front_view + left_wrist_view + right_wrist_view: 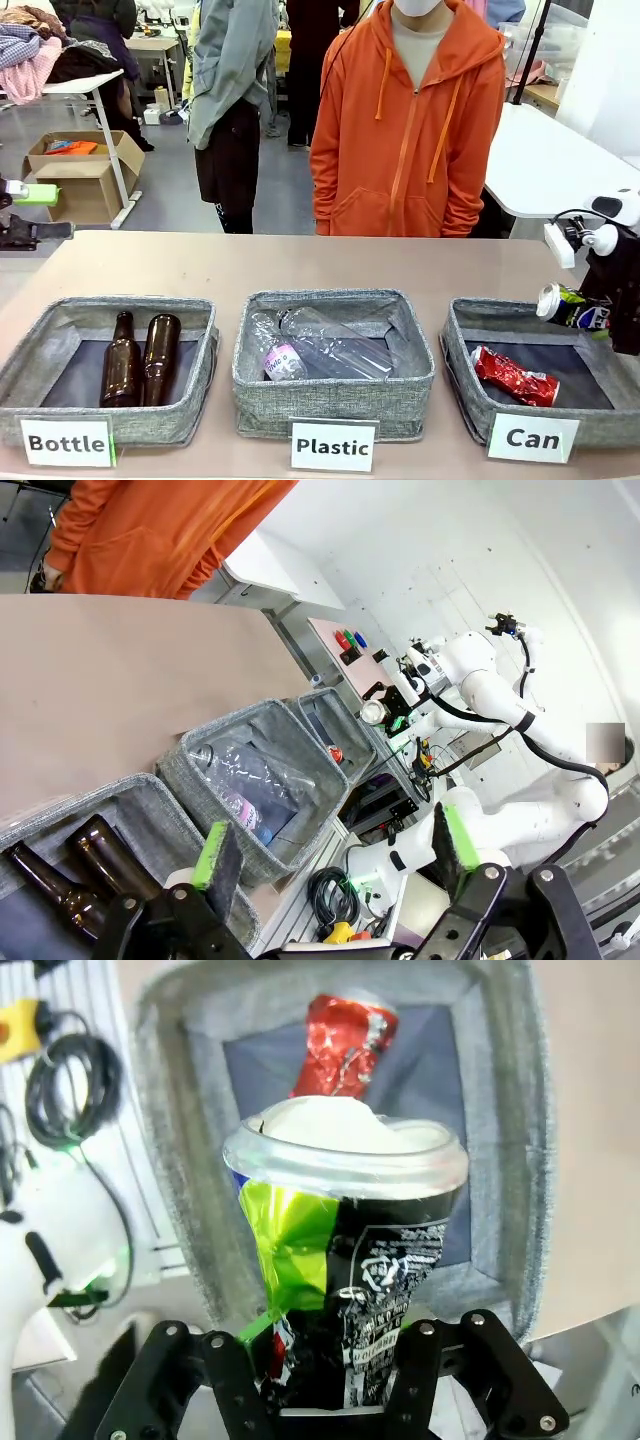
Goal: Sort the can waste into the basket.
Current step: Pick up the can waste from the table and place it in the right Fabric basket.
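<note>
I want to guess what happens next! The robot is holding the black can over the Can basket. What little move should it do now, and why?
Probably open the right gripper. It's shut on the black can, which hangs above the Can basket, where the red can already lies. Letting go should drop it in.

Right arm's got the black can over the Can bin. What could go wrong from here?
1. The black can is dented and pinched near one end by the right gripper; it might slip or tumble on release.
2. In the front view it hangs above the basket's inside, but it could bounce out.
3. It may land on the red can and roll.
</note>
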`<move>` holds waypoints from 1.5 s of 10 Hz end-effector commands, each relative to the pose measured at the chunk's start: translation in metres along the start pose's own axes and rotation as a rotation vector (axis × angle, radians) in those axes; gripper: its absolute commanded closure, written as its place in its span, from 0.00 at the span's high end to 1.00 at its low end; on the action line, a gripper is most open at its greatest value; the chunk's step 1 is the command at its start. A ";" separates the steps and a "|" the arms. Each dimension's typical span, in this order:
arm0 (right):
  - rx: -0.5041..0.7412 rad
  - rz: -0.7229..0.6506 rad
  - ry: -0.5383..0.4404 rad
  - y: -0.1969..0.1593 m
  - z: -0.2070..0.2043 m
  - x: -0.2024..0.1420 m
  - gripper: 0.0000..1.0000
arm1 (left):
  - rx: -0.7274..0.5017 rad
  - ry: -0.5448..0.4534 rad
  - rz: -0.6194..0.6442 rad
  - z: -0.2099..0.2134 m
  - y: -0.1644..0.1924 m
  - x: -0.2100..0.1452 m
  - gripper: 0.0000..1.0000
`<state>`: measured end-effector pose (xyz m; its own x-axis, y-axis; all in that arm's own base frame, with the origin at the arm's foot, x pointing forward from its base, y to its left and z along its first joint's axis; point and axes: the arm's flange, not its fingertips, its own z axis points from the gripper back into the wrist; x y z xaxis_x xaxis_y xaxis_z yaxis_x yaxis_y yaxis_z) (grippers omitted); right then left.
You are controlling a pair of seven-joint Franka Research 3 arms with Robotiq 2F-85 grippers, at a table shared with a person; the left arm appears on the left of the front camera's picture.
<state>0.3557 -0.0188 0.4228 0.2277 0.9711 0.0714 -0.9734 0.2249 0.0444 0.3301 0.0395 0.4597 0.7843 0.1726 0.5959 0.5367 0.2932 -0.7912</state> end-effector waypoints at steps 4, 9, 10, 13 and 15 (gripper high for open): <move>0.028 -0.075 -0.020 -0.008 0.002 -0.007 0.93 | -0.005 -0.009 0.012 0.001 -0.003 -0.002 1.00; 0.156 -0.240 -0.200 -0.013 0.008 -0.008 1.00 | -0.005 -0.009 0.012 0.001 -0.003 -0.002 1.00; 0.193 -0.443 -0.367 -0.015 0.015 -0.007 1.00 | -0.005 -0.009 0.012 0.001 -0.003 -0.002 1.00; 0.668 -0.940 -1.050 -0.028 0.048 -0.012 1.00 | -0.005 -0.009 0.012 0.001 -0.003 -0.002 1.00; 0.830 -1.016 -1.498 -0.035 0.052 -0.032 1.00 | -0.005 -0.009 0.012 0.001 -0.003 -0.002 1.00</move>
<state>0.3769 -0.0514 0.4728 0.8458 0.3516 0.4013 -0.5223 0.3917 0.7575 0.3300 0.0396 0.4597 0.7842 0.1729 0.5960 0.5366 0.2935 -0.7912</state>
